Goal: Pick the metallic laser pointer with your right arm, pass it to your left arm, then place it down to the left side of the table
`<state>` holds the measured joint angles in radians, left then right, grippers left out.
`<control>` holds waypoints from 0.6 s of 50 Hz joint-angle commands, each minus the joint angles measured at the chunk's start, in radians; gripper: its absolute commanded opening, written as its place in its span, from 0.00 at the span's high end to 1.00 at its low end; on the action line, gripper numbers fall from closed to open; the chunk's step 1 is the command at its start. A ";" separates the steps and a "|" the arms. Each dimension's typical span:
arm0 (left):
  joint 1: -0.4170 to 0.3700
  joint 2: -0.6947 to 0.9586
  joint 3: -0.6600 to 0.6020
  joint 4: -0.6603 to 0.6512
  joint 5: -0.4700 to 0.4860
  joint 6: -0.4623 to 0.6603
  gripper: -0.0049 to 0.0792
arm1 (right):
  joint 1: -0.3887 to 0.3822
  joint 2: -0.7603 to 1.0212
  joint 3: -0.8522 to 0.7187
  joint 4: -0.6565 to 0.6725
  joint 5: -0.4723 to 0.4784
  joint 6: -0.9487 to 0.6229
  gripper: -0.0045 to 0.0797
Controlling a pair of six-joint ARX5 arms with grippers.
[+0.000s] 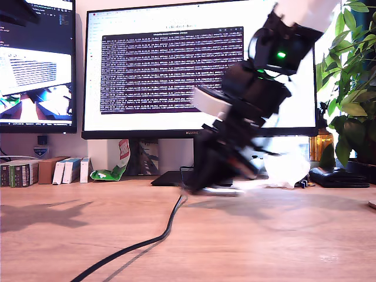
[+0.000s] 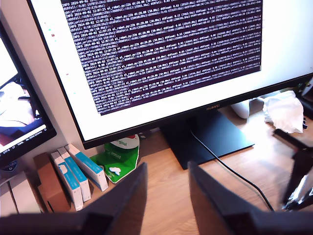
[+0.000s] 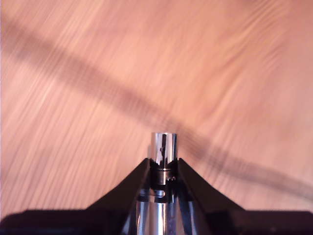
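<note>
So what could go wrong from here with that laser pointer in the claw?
My second claw pinches the metallic laser pointer only at a narrow ring near its tip, so the smooth metal could slip or twist. The arm is motion-blurred in the exterior view, and fast movement may shake it loose. My first claw is open and facing the monitor, not the pointer, so the handover might misalign.

"HUAWEI" — on the monitor (image 2: 186, 68) bezel; "original" — green packet (image 2: 119, 155).
</note>
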<state>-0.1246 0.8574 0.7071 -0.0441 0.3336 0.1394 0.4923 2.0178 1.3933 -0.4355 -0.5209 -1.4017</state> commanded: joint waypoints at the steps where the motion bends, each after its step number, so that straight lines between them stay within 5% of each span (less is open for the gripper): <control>1: -0.003 0.028 0.012 0.008 0.012 0.033 0.65 | 0.029 -0.059 0.048 0.032 -0.024 0.068 0.96; 18: -0.003 0.108 0.012 0.076 0.234 0.066 0.59 | 0.089 -0.129 0.274 0.104 -0.249 0.426 0.96; 30: -0.003 0.112 0.012 0.266 0.327 -0.005 0.59 | 0.105 -0.139 0.495 0.103 -0.403 0.805 0.96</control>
<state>-0.1246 0.9646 0.7090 0.1833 0.6514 0.1600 0.5827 1.8885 1.8614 -0.3344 -0.9016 -0.6460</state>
